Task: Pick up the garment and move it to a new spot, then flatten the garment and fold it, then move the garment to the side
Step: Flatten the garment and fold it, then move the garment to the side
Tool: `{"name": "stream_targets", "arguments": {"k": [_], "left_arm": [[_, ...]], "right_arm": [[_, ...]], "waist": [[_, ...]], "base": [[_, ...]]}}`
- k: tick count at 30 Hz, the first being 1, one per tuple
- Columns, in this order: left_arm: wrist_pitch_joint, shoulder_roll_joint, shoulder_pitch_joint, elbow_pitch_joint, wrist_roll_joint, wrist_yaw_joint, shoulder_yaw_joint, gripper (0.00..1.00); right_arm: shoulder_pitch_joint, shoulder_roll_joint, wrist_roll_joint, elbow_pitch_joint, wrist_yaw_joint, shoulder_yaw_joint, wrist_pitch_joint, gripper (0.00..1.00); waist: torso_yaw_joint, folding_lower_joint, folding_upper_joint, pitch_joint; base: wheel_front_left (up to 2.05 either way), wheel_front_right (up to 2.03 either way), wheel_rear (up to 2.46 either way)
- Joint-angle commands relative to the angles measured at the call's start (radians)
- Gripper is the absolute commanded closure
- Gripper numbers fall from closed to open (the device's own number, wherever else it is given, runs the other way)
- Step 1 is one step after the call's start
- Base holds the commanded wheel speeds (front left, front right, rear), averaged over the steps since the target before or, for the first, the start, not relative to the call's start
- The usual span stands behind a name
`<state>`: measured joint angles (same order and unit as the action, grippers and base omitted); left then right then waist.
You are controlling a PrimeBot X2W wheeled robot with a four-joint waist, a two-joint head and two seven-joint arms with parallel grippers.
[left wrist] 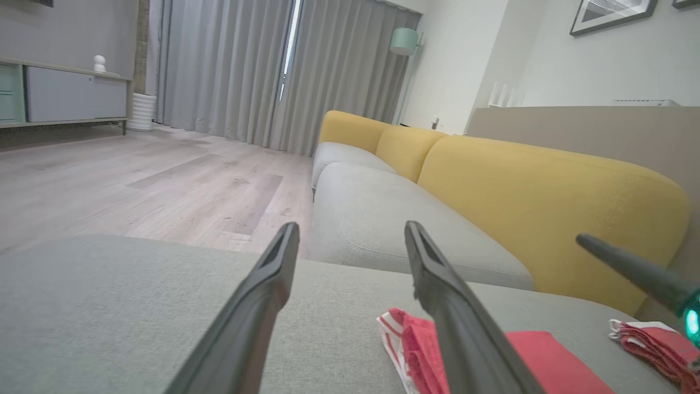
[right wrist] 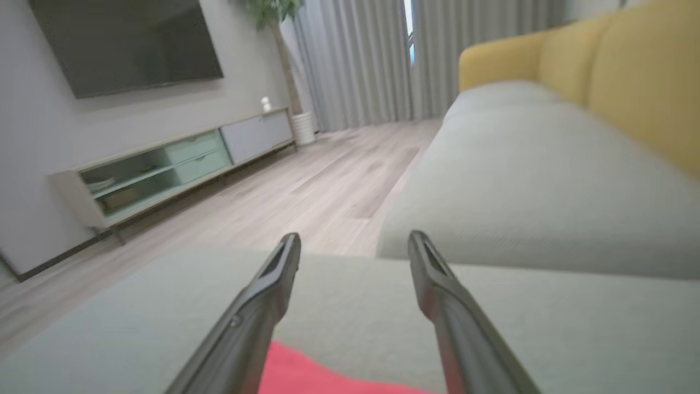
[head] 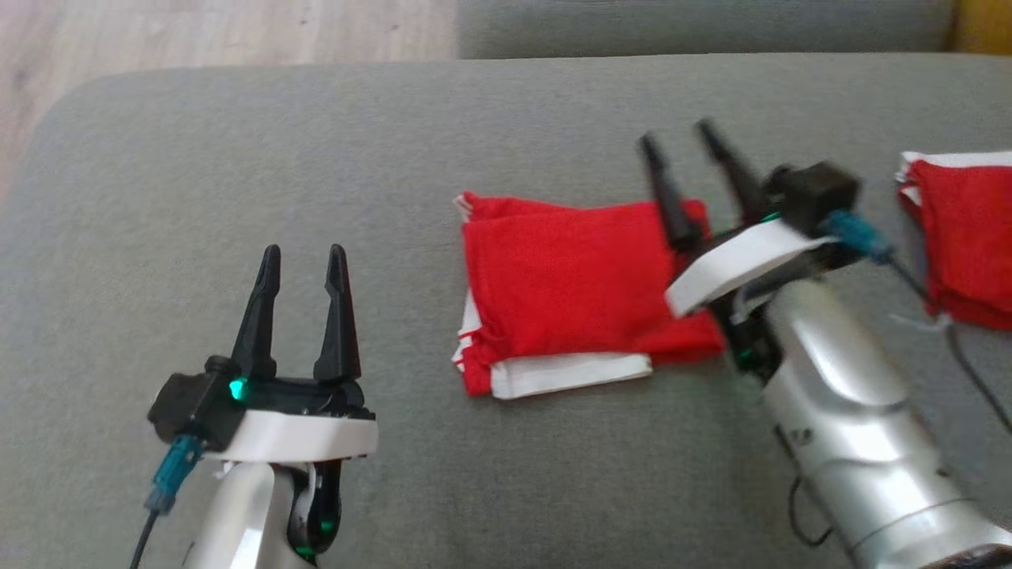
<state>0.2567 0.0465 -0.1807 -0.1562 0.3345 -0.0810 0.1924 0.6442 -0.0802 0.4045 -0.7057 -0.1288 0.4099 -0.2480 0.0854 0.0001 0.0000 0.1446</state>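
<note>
- On the grey woven-fabric cushion [head: 237, 158], near its middle, lies the red cloth garment with white trim [head: 569, 292]. It is folded into a thick, roughly rectangular stack. White bands show along its near and left edges, and the soft top layer is faintly creased.
- The right gripper [head: 676, 134] sits at the garment's right edge, its two long, dark, tapered fingers spread apart with nothing between them. One finger crosses the red fabric in the head view, but the blur there leaves it unclear whether it touches.
- The right arm's smooth silver forearm rises from the lower right and slants up and leftward toward the garment.
- The left gripper [head: 304, 250] hovers over bare cushion well to the garment's left, fingers parted and empty, pointing away from the robot.
- A second folded red-and-white cloth [head: 964, 237] lies at the cushion's right, apart from the garment.
- Beyond the cushion are a pale wood-plank floor [head: 198, 32] and a rounded yellow upholstered sofa backrest [left wrist: 547, 202].
</note>
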Motion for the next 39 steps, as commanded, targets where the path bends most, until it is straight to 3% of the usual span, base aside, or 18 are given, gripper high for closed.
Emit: {"name": "stream_targets", "arguments": {"k": [1, 7, 13, 22, 31, 39], "left_arm": [[0.005, 0.004, -0.048, 0.037, -0.007, -0.001, -0.038, 0.0], [0.005, 0.004, -0.05, 0.039, -0.015, -0.002, -0.043, 0.0], [0.005, 0.004, -0.038, 0.027, -0.022, -0.007, -0.042, 0.0], [0.005, 0.004, 0.003, 0.006, -0.029, -0.009, -0.052, 0.0], [0.005, 0.004, -0.011, 0.016, -0.029, -0.015, -0.045, 0.0], [0.005, 0.004, -0.042, 0.028, -0.024, -0.015, -0.021, 0.0]], "right_arm": [[-0.005, 0.003, -0.054, 0.062, -0.002, -0.038, -0.013, 0.0], [-0.13, -0.012, -0.254, 0.214, -0.002, -0.225, -0.014, 0.0], [-0.272, 0.013, -0.317, 0.309, -0.002, -0.344, -0.014, 0.0], [-0.4, 0.029, -0.282, 0.389, -0.002, -0.386, -0.014, 0.0], [-0.413, 0.03, -0.263, 0.428, -0.002, -0.384, -0.014, 0.0], [-0.359, 0.03, -0.281, 0.354, -0.002, -0.33, -0.006, 0.0]], "waist": [[-0.032, -0.0001, 0.0, -0.006], [-0.077, -0.0001, 0.0, -0.01], [-0.097, -0.0001, 0.0, -0.011], [-0.114, -0.0001, 0.0, -0.009], [-0.108, -0.0001, 0.0, 0.01], [-0.059, -0.0001, 0.0, 0.057]], "base": [[0.0, 0.0, 0.0], [0.0, 0.0, 0.0], [0.0, 0.0, 0.0], [0.0, 0.0, 0.0], [0.0, 0.0, 0.0], [0.0, 0.0, 0.0]]}}
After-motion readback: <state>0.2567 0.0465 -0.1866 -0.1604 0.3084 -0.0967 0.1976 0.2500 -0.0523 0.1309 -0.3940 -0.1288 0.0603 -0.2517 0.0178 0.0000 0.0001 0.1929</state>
